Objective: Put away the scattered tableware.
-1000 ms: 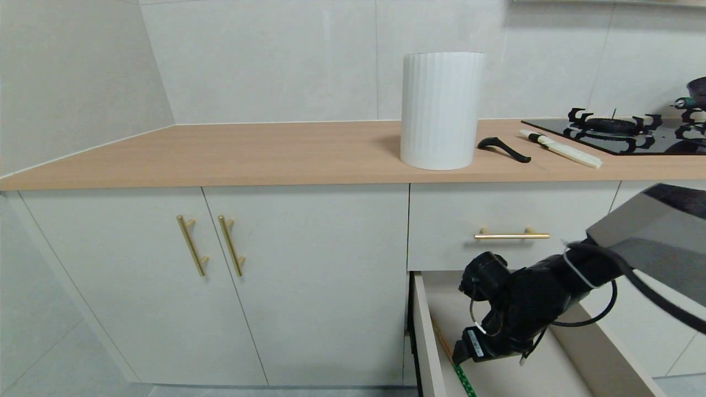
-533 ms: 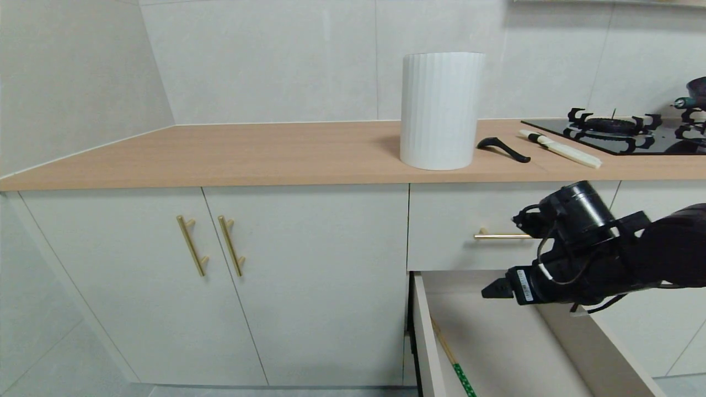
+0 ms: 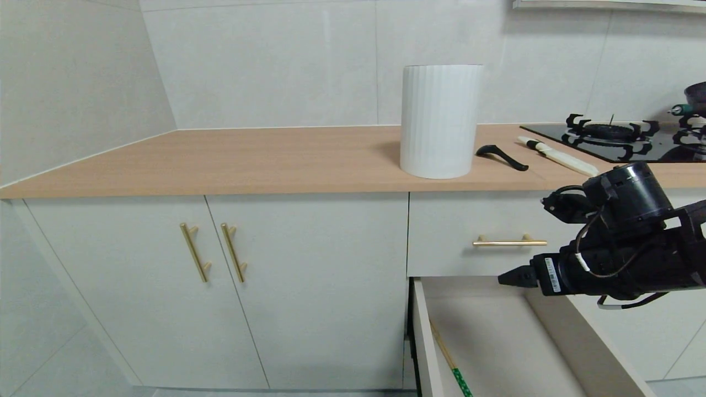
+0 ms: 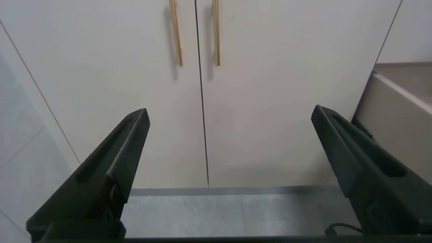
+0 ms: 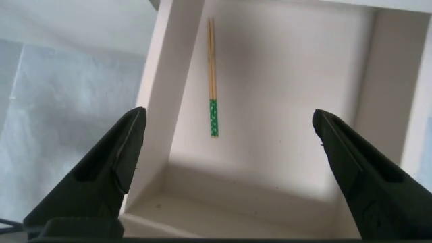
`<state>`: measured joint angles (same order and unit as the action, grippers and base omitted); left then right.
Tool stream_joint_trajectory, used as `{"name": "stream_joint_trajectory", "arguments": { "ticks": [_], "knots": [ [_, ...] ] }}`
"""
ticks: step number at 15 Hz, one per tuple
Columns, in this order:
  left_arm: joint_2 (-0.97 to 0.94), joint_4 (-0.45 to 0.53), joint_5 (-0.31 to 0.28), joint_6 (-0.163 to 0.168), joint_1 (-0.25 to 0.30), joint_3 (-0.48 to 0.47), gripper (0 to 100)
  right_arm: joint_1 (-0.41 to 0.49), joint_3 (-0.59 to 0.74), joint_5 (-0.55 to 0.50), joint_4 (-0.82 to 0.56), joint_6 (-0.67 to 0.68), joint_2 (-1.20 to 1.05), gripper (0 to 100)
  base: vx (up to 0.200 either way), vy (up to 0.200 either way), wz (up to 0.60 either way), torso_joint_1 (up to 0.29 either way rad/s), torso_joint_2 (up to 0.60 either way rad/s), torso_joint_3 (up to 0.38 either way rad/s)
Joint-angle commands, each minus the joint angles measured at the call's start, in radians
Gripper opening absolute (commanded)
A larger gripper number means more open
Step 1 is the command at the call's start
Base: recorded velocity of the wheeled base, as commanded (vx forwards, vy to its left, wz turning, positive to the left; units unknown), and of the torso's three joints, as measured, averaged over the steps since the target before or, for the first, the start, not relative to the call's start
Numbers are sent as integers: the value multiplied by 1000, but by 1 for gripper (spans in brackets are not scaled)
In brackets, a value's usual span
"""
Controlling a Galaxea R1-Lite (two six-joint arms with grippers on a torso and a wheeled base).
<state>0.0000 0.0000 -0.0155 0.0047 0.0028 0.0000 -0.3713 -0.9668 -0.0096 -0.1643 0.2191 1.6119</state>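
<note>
Seeing thin, straight wooden chopsticks (image 5: 212, 81), pale with green dotted ends, lying flat and side by side on the smooth off-white floor of the pulled-out drawer (image 3: 424, 331). Running just beside its left wall, well apart from the right wall.

Hovering with the right gripper (image 3: 510, 277) above the drawer, towards its right side and below the brass bar handle (image 3: 510, 241) of the shut drawer front above. Spreading its black tapered jaws wide, gripping nothing, well clear of the chopsticks.

Hanging the left gripper (image 4: 226, 115) low before the flat matte cabinet doors (image 3: 220, 286), jaws likewise wide apart and bare, facing two slim brass handles (image 4: 177, 34) and grey floor tiles.

Resting on the wood-grain counter (image 3: 248, 160): a tall white ribbed cylinder (image 3: 439, 121), a curved black utensil (image 3: 502, 156) just beside it, and a cream-bladed knife (image 3: 557, 156) lying near the glossy black stove (image 3: 606, 135). Sitting apart from one another, the knife tip nearing the counter's front edge.

Comparing with a second ago: having lifted the right gripper from deep inside the drawer, tip down by the chopsticks' green ends, to above the rim, turned but still slanting down. Leaving the chopsticks where they were. Shifting only the camera slightly; nothing moving on the counter.
</note>
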Motion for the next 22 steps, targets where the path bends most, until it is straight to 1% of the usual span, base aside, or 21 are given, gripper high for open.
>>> {"name": "stream_joint_trajectory", "arguments": {
  "ticks": [1,12,22],
  "knots": [
    [0,0,0,0,0,0,100,-3,8,0,-1,-6,-3,100,0,0,0,36,-124,-281],
    [0,0,0,0,0,0,100,-5,26,3,0,-30,-4,100,0,0,0,183,-483,-289],
    [0,0,0,0,0,0,100,-3,25,2,6,-30,-3,100,0,0,0,215,-482,-272]
  ]
}}
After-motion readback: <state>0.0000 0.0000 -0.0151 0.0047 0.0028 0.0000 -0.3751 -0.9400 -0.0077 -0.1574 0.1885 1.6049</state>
